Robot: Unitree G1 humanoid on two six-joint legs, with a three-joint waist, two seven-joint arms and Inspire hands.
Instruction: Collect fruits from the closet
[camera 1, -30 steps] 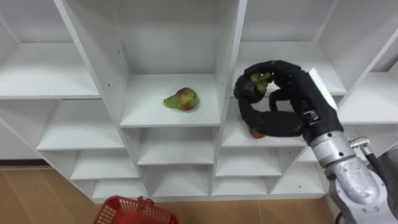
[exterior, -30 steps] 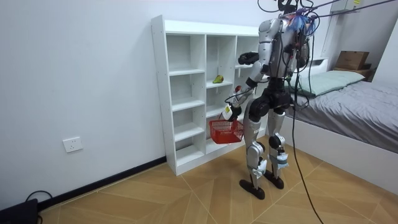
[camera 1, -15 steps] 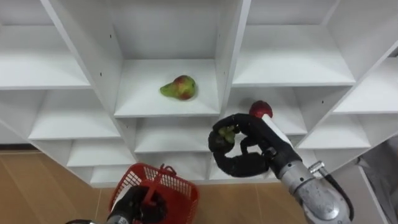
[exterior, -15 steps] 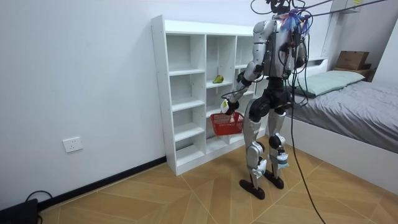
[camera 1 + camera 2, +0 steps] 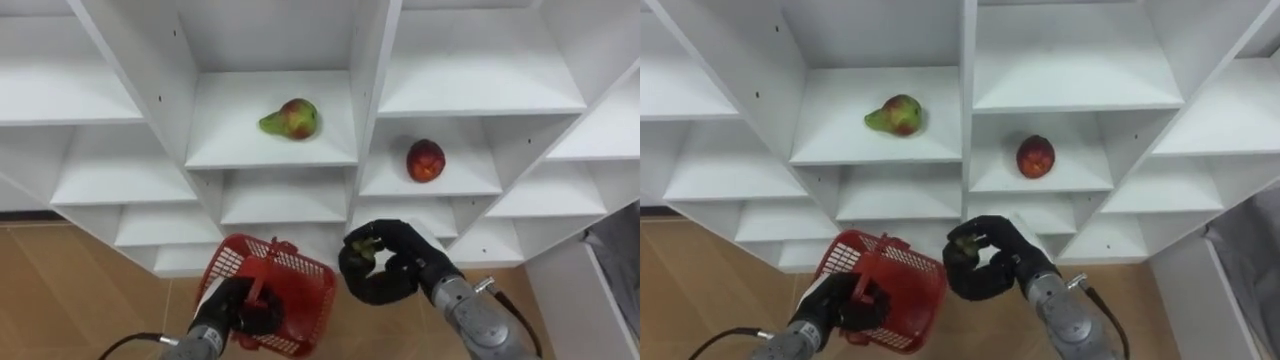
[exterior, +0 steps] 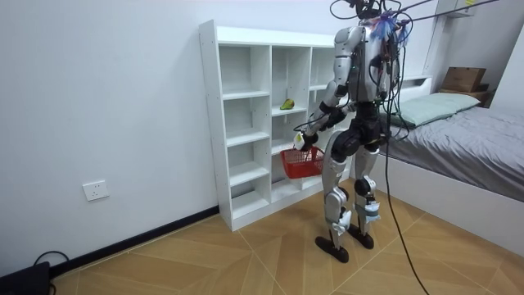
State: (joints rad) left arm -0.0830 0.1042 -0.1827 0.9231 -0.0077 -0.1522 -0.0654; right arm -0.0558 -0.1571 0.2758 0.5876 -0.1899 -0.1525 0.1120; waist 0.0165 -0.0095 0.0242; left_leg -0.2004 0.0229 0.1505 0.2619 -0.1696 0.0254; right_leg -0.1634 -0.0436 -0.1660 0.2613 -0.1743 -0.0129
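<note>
White shelves (image 5: 250,150) stand behind. Right hand (image 5: 388,278), fingers curled round a small dark fruit with green leaves (image 5: 364,247), hangs just right of a red basket (image 5: 308,298). Left hand (image 5: 238,310) grips the basket's handle. Above the right hand sits an apple (image 5: 425,160), with a pear (image 5: 291,118) up-left.

The closet (image 5: 372,90) is open-fronted, and each compartment is reached from the front only, walled by white uprights and shelves. The middle compartment holds a pear (image 5: 291,118), with bare shelf on both sides of it. The next compartment to the right, one shelf lower, holds a red fruit (image 5: 425,160), also flanked by bare shelf. The upright between them bars sideways passage. Below, the red basket (image 5: 315,275) hangs tilted from the left hand (image 5: 238,312). The right hand (image 5: 388,278), curled round a small dark fruit with green leaves (image 5: 365,247), sits just beside its rim.
</note>
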